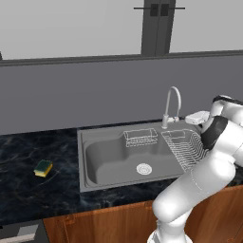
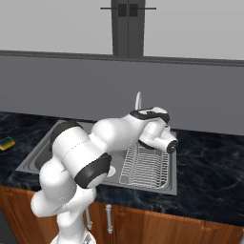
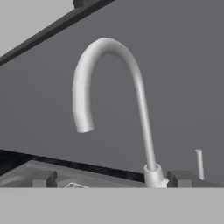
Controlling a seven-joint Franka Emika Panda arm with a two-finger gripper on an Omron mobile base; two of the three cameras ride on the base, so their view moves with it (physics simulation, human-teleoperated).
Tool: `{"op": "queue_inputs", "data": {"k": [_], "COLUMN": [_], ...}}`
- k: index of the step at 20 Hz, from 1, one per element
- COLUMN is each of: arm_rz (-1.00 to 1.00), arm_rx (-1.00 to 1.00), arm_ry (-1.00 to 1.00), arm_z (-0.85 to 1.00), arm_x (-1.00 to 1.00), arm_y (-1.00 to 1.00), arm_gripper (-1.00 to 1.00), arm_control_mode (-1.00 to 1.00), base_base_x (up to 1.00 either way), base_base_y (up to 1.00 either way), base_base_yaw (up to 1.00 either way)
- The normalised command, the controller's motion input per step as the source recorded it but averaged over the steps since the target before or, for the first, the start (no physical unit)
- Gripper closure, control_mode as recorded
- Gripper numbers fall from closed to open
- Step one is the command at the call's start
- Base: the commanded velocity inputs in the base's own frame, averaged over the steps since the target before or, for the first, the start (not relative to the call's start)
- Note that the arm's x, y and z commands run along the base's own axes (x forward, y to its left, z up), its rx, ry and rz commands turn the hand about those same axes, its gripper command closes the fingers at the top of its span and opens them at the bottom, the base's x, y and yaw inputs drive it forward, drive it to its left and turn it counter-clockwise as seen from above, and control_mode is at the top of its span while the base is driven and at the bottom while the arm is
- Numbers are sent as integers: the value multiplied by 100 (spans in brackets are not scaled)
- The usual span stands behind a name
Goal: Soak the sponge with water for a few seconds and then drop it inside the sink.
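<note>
Your sponge lies on the dark counter well left of the sink, light and squashy; pinch its yellow sides. Your gripper, by the faucet, has jaws spread wide, holding nothing

My arm rises from the base, bends at a thick white elbow and reaches forward and up, the dark-jointed wrist folded at the top. From the right base camera the upper links coil in front of me, with the forearm stretched out level toward the hand. My pincer points away from me at the end of that reach; its fingers are hard to make out, but they seem spread wide with nothing between them.
</note>
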Motion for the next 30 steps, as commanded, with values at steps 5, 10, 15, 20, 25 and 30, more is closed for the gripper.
{"op": "queue_inputs", "data": {"k": [5,10,15,20,25,30], "arm_rz": [6,5,4,4,4,2], "arm_rx": [3,0,0,0,0,0], "arm_ry": [0,0,0,-5,-5,-2], "arm_z": [0,-1,-15,-14,-2,0], "arm_x": [10,9,8,8,9,13], "arm_y": [-4,0,-1,-3,-5,-8], "arm_gripper": [-100,-100,-100,-100,-100,-100], "arm_control_mode": [-100,-100,-100,-100,-100,-100], "base_base_x": [0,0,0,0,0,0], "base_base_y": [0,0,0,0,0,0], "base_base_yaw": [0,0,0,0,0,0]}}
